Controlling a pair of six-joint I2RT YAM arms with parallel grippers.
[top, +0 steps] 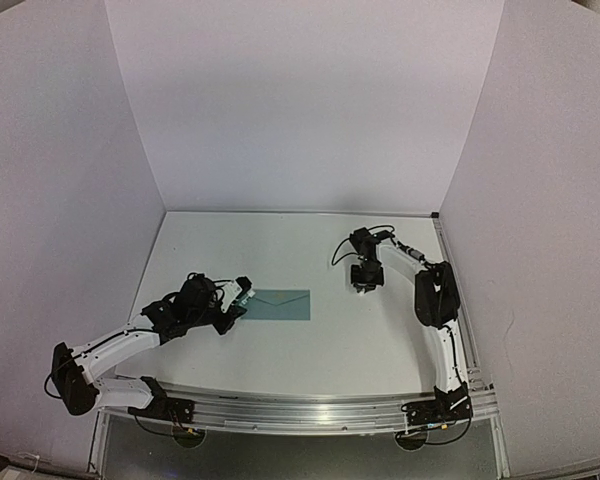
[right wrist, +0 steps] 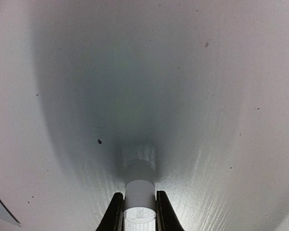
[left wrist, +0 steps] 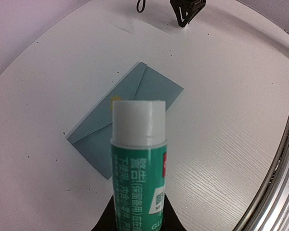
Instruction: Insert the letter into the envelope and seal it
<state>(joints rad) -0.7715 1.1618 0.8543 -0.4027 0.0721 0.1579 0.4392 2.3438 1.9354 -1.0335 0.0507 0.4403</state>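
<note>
**Top view.** The envelope [top: 281, 304] lies flat on the white table [top: 280, 245], left of centre, with its long side running left to right. The left gripper [top: 238, 298] sits at the envelope's left end. The right gripper [top: 366, 281] points down at the table, well apart from the envelope on its right. What either tool carries is too small for us to tell here.

**Left wrist view.** A green glue stick [left wrist: 138, 173] with a white top rises between the left fingers, which are clamped on its lower body. Only the dark fingertips show at the bottom edge, and the stick's foot is cut off. Behind it the envelope lies seam side up with its triangular flap folded down flat, and the stick hides part of its middle. The paper is opaque, so we cannot tell whether anything is inside or whether the flap is stuck down. The right gripper appears at the top edge, cut off.

**Right wrist view.** The right fingers are closed on a small white cap [right wrist: 139, 199], one finger against each side. Beyond it we see only a blurred shadow on the table — we cannot tell whether the cap touches the surface. A grey-blue sliver [right wrist: 1, 211] at the lower left is cut off, and we cannot identify it.
</note>
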